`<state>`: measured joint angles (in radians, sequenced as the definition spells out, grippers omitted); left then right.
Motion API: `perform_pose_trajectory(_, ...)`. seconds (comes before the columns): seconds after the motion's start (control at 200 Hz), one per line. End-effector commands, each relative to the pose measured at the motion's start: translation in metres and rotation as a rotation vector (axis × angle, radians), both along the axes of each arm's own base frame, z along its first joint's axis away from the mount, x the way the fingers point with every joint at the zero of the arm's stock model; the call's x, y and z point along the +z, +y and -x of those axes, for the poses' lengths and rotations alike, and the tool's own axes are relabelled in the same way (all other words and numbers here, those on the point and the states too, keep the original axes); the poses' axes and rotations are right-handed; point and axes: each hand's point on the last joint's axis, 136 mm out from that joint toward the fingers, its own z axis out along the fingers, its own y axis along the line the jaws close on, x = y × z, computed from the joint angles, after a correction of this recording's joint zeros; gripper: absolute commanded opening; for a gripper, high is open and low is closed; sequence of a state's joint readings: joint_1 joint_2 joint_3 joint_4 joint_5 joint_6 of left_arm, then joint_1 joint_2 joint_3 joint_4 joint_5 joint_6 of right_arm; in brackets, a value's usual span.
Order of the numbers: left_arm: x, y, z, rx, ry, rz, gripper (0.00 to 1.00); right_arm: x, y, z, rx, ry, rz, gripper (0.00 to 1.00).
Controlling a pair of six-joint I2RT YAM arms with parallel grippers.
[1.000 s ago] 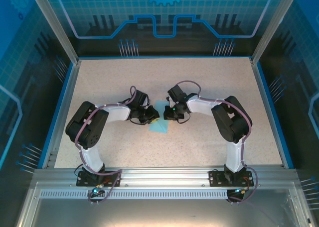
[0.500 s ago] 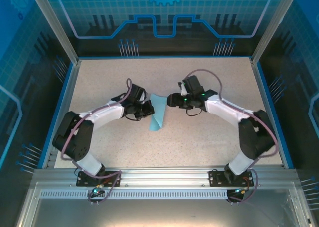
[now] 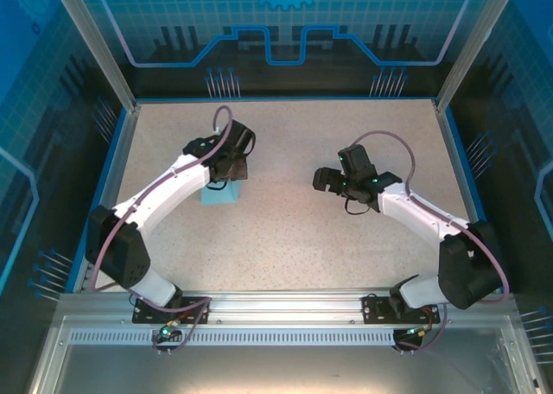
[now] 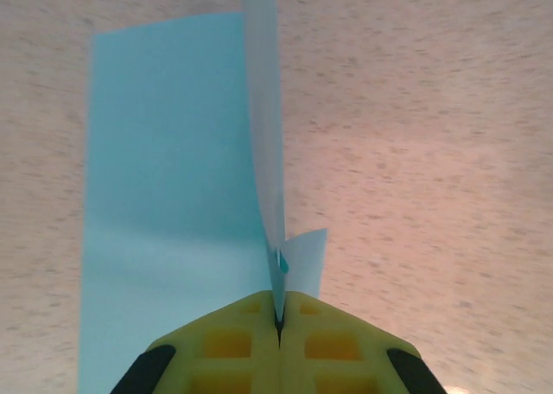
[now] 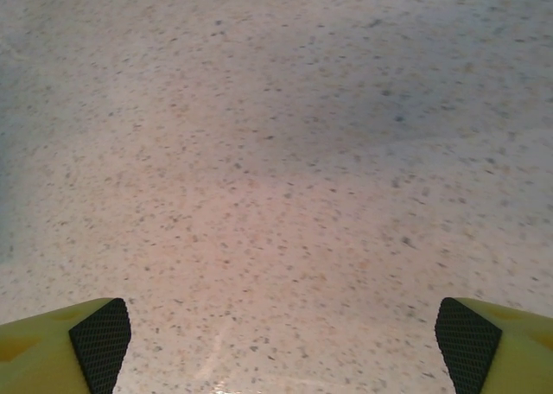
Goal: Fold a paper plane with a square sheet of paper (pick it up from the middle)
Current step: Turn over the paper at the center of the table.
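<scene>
**A:** Where is the sheet of paper (image 3: 221, 195) now?

**B:** In the left half of the worktop (image 3: 285, 247), a little nearer the far edge than the near one, and well in from the left edge. It sits right under the left pincer (image 3: 225, 180).

**A:** Is that pincer holding it?

**B:** Yes. In the left wrist view the left pincer (image 4: 278, 312) has its yellow fingers (image 4: 233, 346) pressed together, with a thin edge of the pale blue sheet (image 4: 164, 195) nipped in the seam between them. One fold stands upright from the grip and runs away from the camera. A broad rectangular panel spreads flat to its left, and a small flap pokes out just to the right of the fingertips.

**A:** Does the flat panel rest on the worktop?

**B:** I cannot tell; it lies level with the speckled surface (image 4: 432, 152), but contact is unclear.

**A:** And the other arm?

**B:** The right pincer (image 3: 321, 180) is in the right half, well apart from the sheet. Seen from its wrist, the right pincer (image 5: 285, 333) is spread wide, one finger (image 5: 99, 333) at each lower corner, with bare worktop (image 5: 276, 152) between them.
</scene>
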<state>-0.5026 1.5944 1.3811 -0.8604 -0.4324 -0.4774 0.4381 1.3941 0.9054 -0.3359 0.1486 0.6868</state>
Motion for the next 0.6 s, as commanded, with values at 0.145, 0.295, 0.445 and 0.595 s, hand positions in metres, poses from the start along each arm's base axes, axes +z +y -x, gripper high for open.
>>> perform_pose_trajectory(0.145,-0.036,0.006,-0.010,-0.041,0.105,-0.420,0.05,-0.007,-0.049,0.016,-0.202,0.027,0.017,0.96)
perform_pose_trajectory(0.295,-0.069,-0.017,-0.016,-0.059,0.150,-0.461,0.06,-0.010,-0.070,0.026,-0.290,0.036,-0.013,0.96)
perform_pose_trajectory(0.445,-0.097,-0.050,-0.017,-0.087,0.179,-0.472,0.06,-0.013,-0.079,0.033,-0.323,0.046,-0.035,0.96)
perform_pose_trajectory(0.595,-0.121,-0.083,-0.014,-0.119,0.223,-0.403,0.08,-0.016,-0.081,0.036,-0.326,0.065,-0.038,0.96)
